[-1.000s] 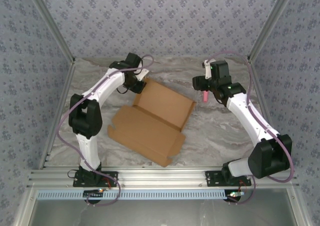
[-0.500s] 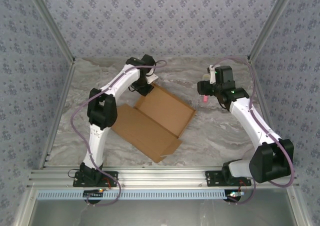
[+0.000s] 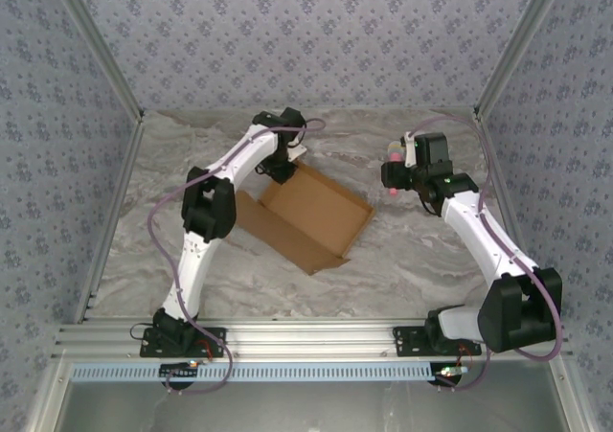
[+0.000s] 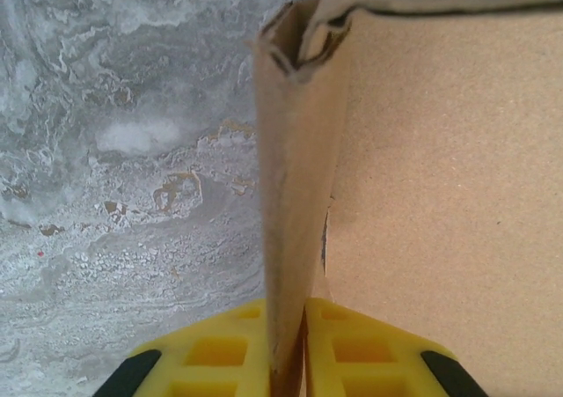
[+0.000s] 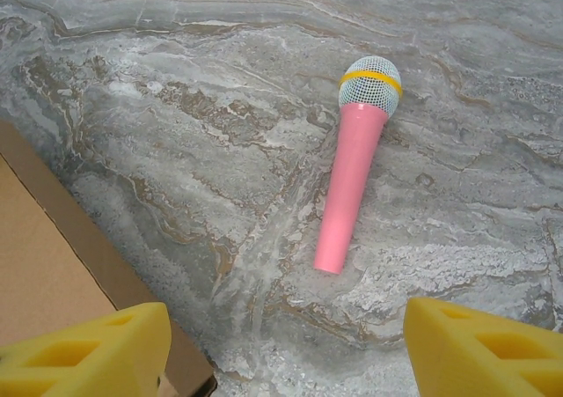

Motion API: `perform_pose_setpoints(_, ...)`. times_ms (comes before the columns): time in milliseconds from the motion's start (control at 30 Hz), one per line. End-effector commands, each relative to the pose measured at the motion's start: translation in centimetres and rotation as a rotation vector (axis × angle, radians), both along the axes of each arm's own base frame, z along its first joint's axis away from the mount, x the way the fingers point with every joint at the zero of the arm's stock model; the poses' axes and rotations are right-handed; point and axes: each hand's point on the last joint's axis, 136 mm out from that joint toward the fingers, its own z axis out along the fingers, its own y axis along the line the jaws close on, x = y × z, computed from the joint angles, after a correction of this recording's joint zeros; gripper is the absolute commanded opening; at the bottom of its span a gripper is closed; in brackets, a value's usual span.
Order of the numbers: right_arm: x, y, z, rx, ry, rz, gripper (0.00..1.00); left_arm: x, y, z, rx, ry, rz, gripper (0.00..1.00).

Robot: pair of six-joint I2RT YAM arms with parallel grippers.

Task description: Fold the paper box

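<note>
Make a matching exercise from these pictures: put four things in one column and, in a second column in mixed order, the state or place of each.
Column 1
1. left tool
2. right tool
3. paper box
4. pink microphone

Column 2
A. lies flat on the table, touching nothing else
B. open, above the table
C. shut on a cardboard flap
D. brown, with one flap raised

Pairs: 1-C, 2-B, 3-D, 4-A
</note>
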Motion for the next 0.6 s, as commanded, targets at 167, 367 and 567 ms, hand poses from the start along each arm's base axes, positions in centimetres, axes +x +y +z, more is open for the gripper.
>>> perform_pose_setpoints(167, -0.9, 0.2, -0.8, 0.04, 0.023, 0.005, 0.73, 0.7, -2.2, 1.5, -0.066, -0.037, -0.03, 0.32)
perform_pose_setpoints(367, -1.4, 2.8, -2.8, 0.076, 0.073, 0.073, 0.73, 1.0, -3.5, 4.2, -0.158, -0.078, -0.05, 0.46)
perform_pose_setpoints(567, -1.2, 6.9, -6.1, 0.079, 0.154, 0.191, 0.73, 2.3, -5.2, 9.8, -0.283, -0.188, -0.066, 0.54)
